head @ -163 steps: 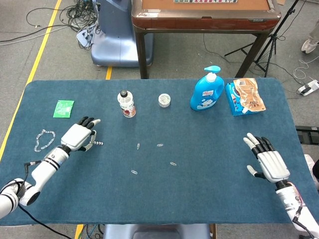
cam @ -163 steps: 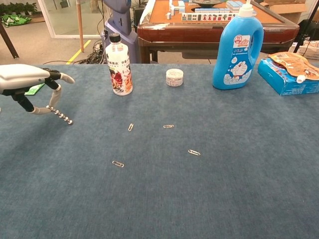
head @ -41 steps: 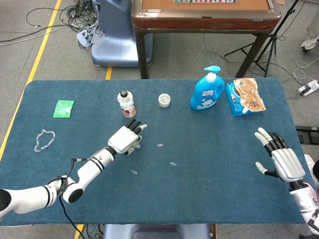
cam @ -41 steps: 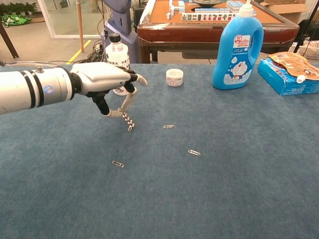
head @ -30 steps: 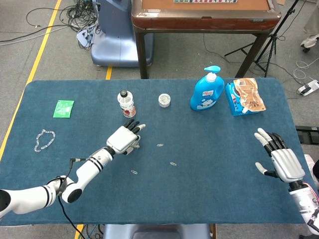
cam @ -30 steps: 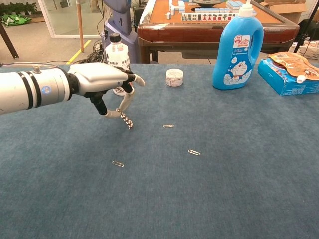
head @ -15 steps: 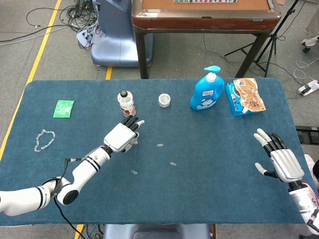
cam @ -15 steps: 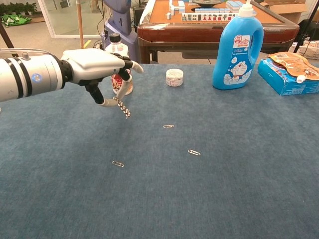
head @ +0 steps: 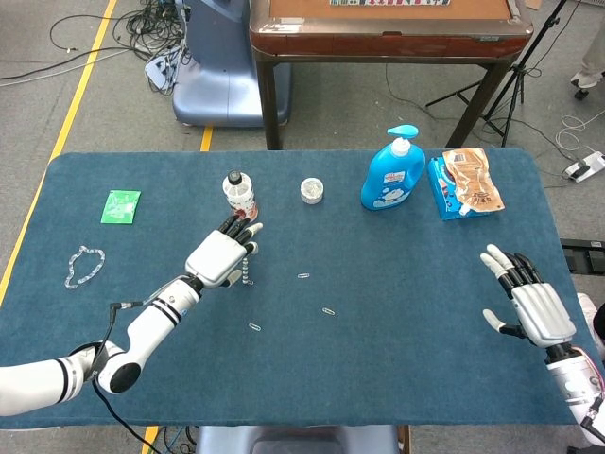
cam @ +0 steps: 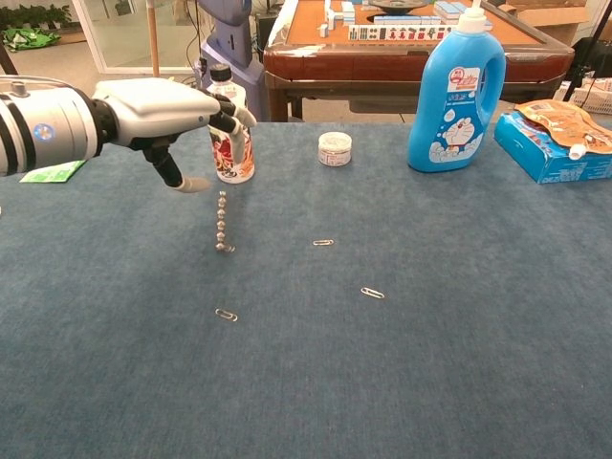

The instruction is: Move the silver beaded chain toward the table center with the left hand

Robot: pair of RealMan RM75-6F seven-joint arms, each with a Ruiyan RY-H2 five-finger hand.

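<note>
Left hand (head: 219, 254) of mine hovers by the bottle (head: 239, 196) in the head view, the chain (head: 246, 271) just at its fingertips; my right hand (head: 527, 305) hovers spread, holding nothing. From the chest, my left hand (cam: 158, 107) is released, the chain (cam: 222, 222) in a straight line below it, apart from the fingers.

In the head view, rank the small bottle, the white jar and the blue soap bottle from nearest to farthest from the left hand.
1. Small bottle: just behind the left hand.
2. White jar: further toward the middle, back row.
3. Blue soap bottle: furthest, toward the robot's right.
</note>
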